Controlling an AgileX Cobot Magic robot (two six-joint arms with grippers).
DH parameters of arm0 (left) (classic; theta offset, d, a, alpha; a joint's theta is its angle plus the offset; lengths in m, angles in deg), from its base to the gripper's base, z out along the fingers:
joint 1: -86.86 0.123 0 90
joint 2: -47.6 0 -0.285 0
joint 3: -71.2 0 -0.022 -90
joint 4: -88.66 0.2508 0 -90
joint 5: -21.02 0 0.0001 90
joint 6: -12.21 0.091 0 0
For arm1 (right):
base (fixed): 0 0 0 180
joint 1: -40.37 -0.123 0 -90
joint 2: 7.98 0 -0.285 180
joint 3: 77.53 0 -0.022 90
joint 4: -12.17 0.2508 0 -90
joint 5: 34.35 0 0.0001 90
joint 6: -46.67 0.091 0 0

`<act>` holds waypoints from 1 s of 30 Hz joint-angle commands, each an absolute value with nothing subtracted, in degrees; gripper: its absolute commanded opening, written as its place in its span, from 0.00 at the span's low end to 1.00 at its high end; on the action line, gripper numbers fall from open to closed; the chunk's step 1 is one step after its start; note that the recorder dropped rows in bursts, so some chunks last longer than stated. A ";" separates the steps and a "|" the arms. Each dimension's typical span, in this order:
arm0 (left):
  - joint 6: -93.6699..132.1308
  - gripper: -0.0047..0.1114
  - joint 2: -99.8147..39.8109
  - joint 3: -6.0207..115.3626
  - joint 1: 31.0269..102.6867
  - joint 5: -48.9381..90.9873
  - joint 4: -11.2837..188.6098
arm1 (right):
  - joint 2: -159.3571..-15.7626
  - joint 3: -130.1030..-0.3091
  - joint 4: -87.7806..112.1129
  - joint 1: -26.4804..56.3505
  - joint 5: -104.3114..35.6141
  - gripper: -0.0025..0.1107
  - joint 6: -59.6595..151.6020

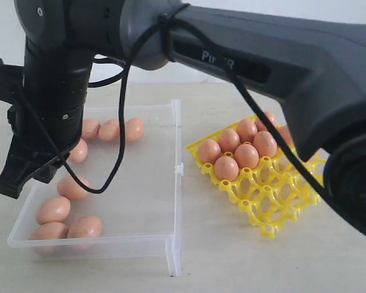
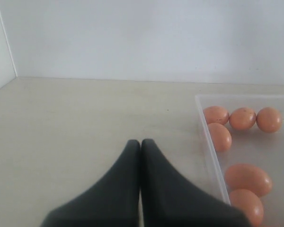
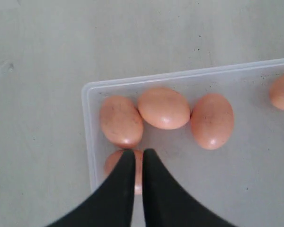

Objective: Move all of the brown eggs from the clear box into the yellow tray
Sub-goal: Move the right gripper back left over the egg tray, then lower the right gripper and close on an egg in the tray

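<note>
The right gripper is hovering over a corner of the clear box in the right wrist view. Its fingers are pressed almost together with only a slit between them, and they are pinching nothing. Three of the brown eggs are sitting in a row along one wall, a fourth is lying directly under the fingertips, and a fifth is showing farther along.

In the left wrist view the left gripper is hanging over the bare table just beside the box, fingers pressed together and empty.

In the exterior view the arm is reaching from the right edge to the upper left, ending above the box's left side. Eight eggs are lying in the box at left: three along its far wall and five running toward the lower left corner. The yellow tray, right of centre, is holding six in plain sight, with what look like two more peeking from behind the arm. The job appears to be roughly half done, with eight eggs waiting and none gripped.
</note>
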State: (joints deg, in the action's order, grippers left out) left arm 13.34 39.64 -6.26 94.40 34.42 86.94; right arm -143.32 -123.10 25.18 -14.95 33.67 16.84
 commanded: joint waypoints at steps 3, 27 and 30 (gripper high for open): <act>13.37 0.00 39.81 -6.02 94.21 34.34 86.64 | -146.50 -124.20 21.84 -14.34 32.83 0.45 16.59; 13.37 0.00 39.81 -6.02 94.21 34.34 86.64 | -156.28 -124.20 16.03 -11.66 12.46 0.61 15.17; 13.37 0.00 39.81 -6.02 94.21 34.34 86.64 | -157.34 -124.20 19.31 -10.79 12.77 0.61 15.59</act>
